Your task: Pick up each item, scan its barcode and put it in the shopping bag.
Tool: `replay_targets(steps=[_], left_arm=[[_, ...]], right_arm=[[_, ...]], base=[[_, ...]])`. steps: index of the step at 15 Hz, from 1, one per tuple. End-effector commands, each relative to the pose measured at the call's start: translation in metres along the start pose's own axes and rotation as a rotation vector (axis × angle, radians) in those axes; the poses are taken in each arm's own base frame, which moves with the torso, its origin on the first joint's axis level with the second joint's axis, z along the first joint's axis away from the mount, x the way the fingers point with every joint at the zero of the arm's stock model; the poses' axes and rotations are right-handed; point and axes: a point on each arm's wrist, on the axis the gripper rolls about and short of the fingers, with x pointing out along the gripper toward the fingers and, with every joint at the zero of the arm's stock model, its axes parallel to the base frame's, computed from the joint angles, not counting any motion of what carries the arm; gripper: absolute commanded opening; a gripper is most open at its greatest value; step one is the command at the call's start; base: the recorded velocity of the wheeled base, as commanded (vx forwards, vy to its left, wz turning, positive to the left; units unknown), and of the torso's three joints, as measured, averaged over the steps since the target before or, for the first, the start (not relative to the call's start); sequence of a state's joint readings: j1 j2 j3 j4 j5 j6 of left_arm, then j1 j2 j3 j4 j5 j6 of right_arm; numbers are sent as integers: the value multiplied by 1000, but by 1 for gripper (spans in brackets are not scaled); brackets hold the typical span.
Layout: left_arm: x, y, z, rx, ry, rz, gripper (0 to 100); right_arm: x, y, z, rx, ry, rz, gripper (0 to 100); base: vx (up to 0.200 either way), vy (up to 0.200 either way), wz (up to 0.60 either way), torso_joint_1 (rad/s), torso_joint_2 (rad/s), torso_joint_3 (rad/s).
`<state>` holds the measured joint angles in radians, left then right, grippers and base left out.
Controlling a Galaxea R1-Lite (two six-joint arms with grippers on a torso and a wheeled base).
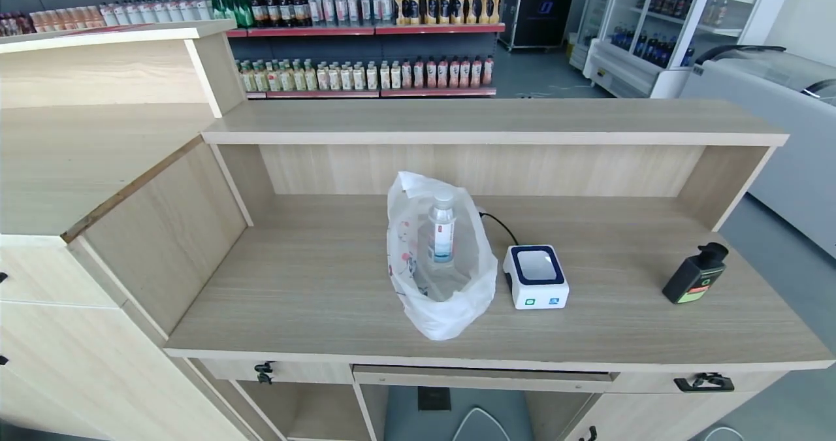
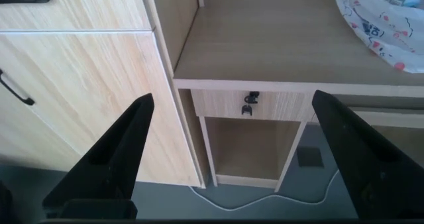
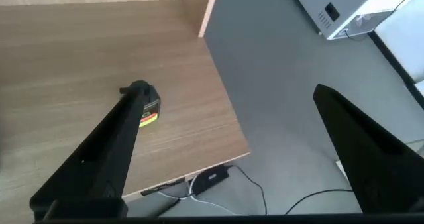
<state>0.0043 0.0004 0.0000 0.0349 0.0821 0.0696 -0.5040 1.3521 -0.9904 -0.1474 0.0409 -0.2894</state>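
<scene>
A white plastic shopping bag (image 1: 436, 277) stands open in the middle of the wooden counter, with a clear water bottle (image 1: 442, 232) upright inside it. Just right of it sits the white barcode scanner (image 1: 535, 276), window facing up. A black pump bottle (image 1: 695, 275) with a green and red label stands near the counter's right end; the right wrist view has the same pump bottle (image 3: 143, 103) beside one finger. My left gripper (image 2: 232, 154) hangs open in front of the counter's left part, the bag (image 2: 383, 18) at the view's edge. My right gripper (image 3: 225, 158) is open in front of the counter's right end.
The counter (image 1: 326, 297) has a raised back shelf (image 1: 490, 124) and side walls. A tall cabinet (image 1: 85, 166) stands to its left. Drawers with black handles (image 1: 703, 382) run under the front edge. A cable (image 1: 499, 225) leads from the scanner to the back.
</scene>
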Motion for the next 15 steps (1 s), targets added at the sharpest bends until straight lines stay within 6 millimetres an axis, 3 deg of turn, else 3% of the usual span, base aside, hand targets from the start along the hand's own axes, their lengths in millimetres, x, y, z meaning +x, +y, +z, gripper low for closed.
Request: replay_targets(steps=[1, 3, 5, 7, 10, 12, 15], left_arm=[[0, 0, 0, -1, 0, 1, 100], [0, 0, 0, -1, 0, 1, 100], [0, 0, 0, -1, 0, 1, 100], [0, 0, 0, -1, 0, 1, 100], [0, 0, 0, -1, 0, 1, 100], [0, 0, 0, -1, 0, 1, 100], [0, 0, 0, -1, 0, 1, 100]], right_arm=[[78, -8, -11, -4, 29, 97, 100], [83, -20, -36, -85, 96, 122, 100], [73, -28, -63, -111, 164, 132, 100], [48, -34, -94, -141, 212, 170, 100], [29, -42, -115, -151, 243, 165, 100], [32, -45, -129, -144, 248, 147, 100], [57, -50, -142, -153, 189, 172, 100]], base=[[0, 0, 0, 0, 0, 0], [0, 0, 0, 0, 0, 0], [0, 0, 0, 0, 0, 0], [0, 0, 0, 0, 0, 0], [0, 0, 0, 0, 0, 0], [0, 0, 0, 0, 0, 0], [0, 0, 0, 0, 0, 0]])
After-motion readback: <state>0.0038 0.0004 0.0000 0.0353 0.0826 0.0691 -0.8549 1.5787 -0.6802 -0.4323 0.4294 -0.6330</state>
